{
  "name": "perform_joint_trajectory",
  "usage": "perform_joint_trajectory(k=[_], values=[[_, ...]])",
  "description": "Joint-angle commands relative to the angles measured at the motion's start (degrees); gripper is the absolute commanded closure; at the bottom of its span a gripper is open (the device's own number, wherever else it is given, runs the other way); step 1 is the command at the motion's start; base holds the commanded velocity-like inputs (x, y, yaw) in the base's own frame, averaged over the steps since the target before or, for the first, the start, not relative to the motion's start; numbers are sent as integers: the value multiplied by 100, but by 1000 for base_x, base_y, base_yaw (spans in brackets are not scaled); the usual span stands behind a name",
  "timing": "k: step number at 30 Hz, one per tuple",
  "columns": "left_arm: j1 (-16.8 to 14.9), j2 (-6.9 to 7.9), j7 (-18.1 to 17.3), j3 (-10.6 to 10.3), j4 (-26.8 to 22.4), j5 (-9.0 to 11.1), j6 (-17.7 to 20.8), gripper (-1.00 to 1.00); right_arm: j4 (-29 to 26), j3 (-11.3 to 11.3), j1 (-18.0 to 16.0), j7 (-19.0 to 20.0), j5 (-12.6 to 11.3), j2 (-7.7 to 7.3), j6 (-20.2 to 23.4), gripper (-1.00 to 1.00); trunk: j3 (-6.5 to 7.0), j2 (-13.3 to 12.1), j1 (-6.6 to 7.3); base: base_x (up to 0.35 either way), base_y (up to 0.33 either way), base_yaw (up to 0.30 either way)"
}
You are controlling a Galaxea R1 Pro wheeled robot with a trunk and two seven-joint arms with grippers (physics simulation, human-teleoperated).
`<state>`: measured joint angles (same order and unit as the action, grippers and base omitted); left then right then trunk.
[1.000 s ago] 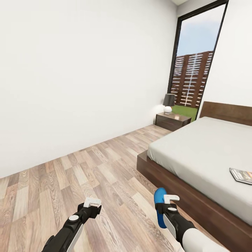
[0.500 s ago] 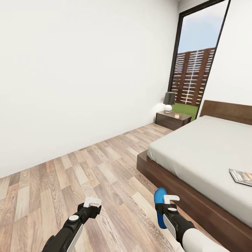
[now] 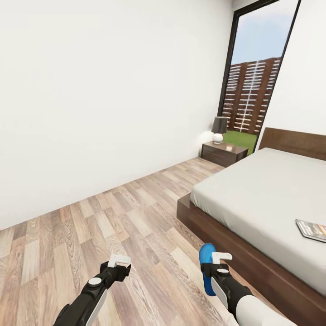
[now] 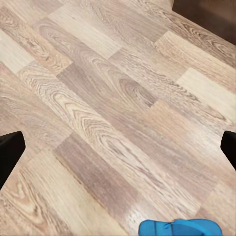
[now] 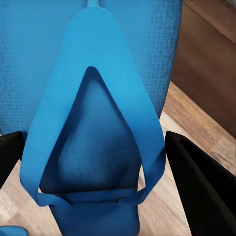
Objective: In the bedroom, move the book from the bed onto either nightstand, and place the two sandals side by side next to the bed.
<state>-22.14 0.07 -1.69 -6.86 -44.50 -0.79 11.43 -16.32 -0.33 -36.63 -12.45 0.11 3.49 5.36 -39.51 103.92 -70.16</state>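
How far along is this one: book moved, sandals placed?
Nothing looks finished. The book lies on the bed, not on the nightstand. The right gripper holds one blue sandal off the floor by the bed frame. The left gripper is empty. Sandal pairing and the book remain.

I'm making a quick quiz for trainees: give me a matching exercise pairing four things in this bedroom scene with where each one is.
Things:
1. book
2. lamp
3. sandal
4. nightstand

Places:
A. in the robot's right gripper
B. below the window, past the bed
C. on the mattress
D. on top of the nightstand

Pairs: 1-C, 2-D, 3-A, 4-B
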Motion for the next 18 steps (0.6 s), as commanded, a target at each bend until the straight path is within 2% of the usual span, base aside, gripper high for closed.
perform_joint_trajectory(k=[1, 10, 18], values=[[-1, 1, -15, 0, -15, -9, 33, -100, -12, -2, 1, -21, -2, 2, 35, 100, 3, -39, 23, 0, 0, 0], [2, 2, -16, -6, -28, -16, 27, -100, -12, -2, 3, -21, -2, 2, 35, 100, 82, -400, 221, 0, 0, 0], [7, 2, -16, -8, -32, -17, 26, -100, -12, -2, 1, -21, -1, 3, 35, 100, 8, -400, 221, 0, 0, 0]])
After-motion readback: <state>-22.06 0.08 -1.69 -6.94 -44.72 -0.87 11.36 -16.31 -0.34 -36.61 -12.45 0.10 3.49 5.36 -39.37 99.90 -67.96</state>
